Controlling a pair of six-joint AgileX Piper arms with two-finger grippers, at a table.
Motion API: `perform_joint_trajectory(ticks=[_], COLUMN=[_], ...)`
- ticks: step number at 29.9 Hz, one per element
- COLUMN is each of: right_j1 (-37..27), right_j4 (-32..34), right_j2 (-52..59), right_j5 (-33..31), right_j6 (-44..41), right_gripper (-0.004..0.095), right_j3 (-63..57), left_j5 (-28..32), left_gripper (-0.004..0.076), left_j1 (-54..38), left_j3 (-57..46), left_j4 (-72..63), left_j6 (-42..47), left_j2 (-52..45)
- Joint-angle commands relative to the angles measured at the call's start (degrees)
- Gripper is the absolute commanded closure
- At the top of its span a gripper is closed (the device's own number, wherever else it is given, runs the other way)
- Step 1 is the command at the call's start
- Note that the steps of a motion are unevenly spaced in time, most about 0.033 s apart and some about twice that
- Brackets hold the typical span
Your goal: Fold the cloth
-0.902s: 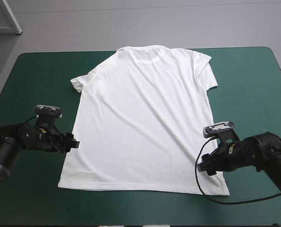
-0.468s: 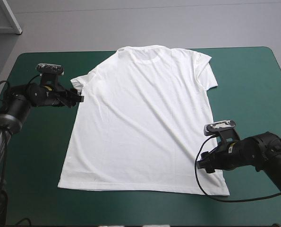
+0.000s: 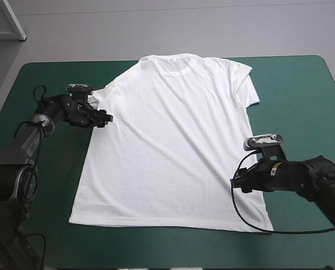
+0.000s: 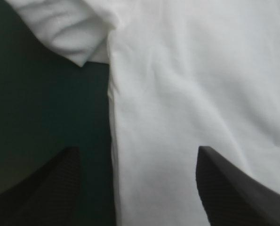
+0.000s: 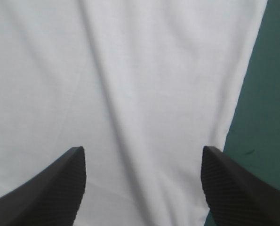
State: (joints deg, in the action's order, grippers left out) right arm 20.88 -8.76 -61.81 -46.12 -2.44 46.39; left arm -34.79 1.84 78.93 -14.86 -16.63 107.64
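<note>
The white T-shirt (image 3: 173,140) lies spread flat on the teal-green table, collar toward the far edge. My left gripper (image 3: 104,120) sits at the shirt's left side just below the left sleeve (image 3: 91,100); it is open, one finger over the cover and one over the cloth (image 4: 191,94), with the side seam (image 4: 112,141) running between them and the sleeve (image 4: 69,28) ahead. My right gripper (image 3: 237,184) is open over the shirt's lower right part, near the right side edge (image 5: 245,94), white cloth (image 5: 130,94) between its fingers.
Bare teal-green cover (image 3: 43,185) surrounds the shirt on the left, right and front. The table's far edge (image 3: 77,63) lies just under the collar. A pale frame (image 3: 12,22) stands off the table at the far left.
The left arm has swung from the shirt's lower left side toward the far edge, then right onto the shirt's side below the sleeve. The right gripper has edged slightly inward and forward.
</note>
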Motion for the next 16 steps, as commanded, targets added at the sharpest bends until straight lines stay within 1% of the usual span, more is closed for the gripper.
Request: perform_joint_trajectory(ticks=[1, 3, 6, 8, 11, 14, 15, 16], right_j1=[-0.1, -0.1, -0.4, -1.8, -6.1, -11.3, -13.2, -14.6], right_j4=[0.3, 0.5, 0.7, 0.7, 0.1, -3.2, -4.8, -6.5], right_j2=[1.1, 1.1, 0.3, -0.9, -3.5, -6.5, -7.8, -9.3], right_j5=[4.5, 5.3, 5.6, 5.6, 5.6, 5.6, 5.5, 5.4], right_j6=[-1.3, -2.2, -2.3, -2.3, -0.8, 3.0, 4.9, 6.8], right_gripper=[0.0264, 0.0264, 0.0264, 0.0264, 0.0264, 0.0264, 0.0264, 0.0265], right_j3=[3.7, 5.4, 8.1, 10.0, 13.0, 16.2, 17.3, 18.2], left_j5=[3.4, 3.3, 2.2, 1.9, 1.7, 1.8, 1.9, 1.9], left_gripper=[0.0219, 0.0231, 0.029, 0.036, 0.0512, 0.0667, 0.0703, 0.0703], left_j1=[0.1, 0.1, 0.1, 0.1, 0.1, 0.1, 0.1, 0.1], left_j3=[1.8, 1.8, 1.8, 1.8, 1.8, 1.8, 1.8, 1.8], left_j4=[-1.3, -1.7, -3.6, -4.7, -6.6, -6.2, -6.0, -6.0], left_j6=[0.0, -0.3, -1.0, -1.3, -3.6, -5.2, -5.2, -5.5], left_j2=[-0.4, 0.6, 0.8, 0.8, 0.8, 0.8, 0.8, 0.8])
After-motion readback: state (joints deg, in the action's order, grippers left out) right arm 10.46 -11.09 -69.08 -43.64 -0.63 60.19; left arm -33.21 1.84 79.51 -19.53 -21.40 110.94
